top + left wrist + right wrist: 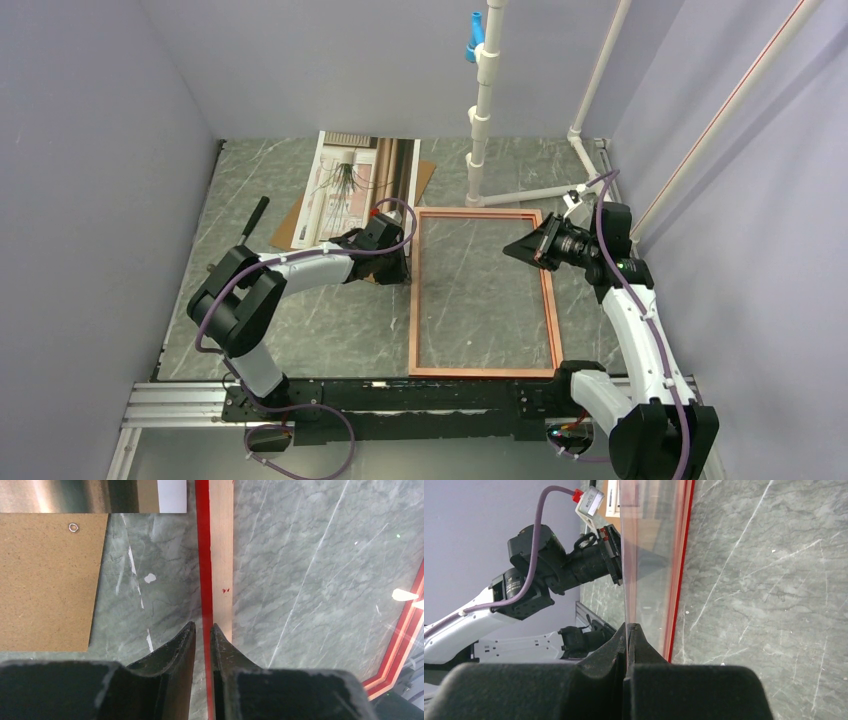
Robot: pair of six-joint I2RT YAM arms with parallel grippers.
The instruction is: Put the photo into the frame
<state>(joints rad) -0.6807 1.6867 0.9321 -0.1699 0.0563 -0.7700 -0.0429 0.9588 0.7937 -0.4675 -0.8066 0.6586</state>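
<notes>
The frame [548,300] lies flat on the table with its copper-orange back up. My left gripper [404,268] sits at its left rail, and in the left wrist view my left gripper [202,627] is part open around the frame's red edge [203,555]. My right gripper [520,248] hovers over the frame's upper right part. In the right wrist view my right gripper [629,625] is shut on the thin edge of a clear pane [649,545], which stands up beside the frame's red rail [679,570]. The photo [348,185] lies picture up behind the left arm.
The photo rests on a brown backing board [298,218], also seen as the backing board [50,580]. A black stick [255,217] lies left of it. A white pipe stand [481,110] rises behind the frame. Grey walls close in both sides.
</notes>
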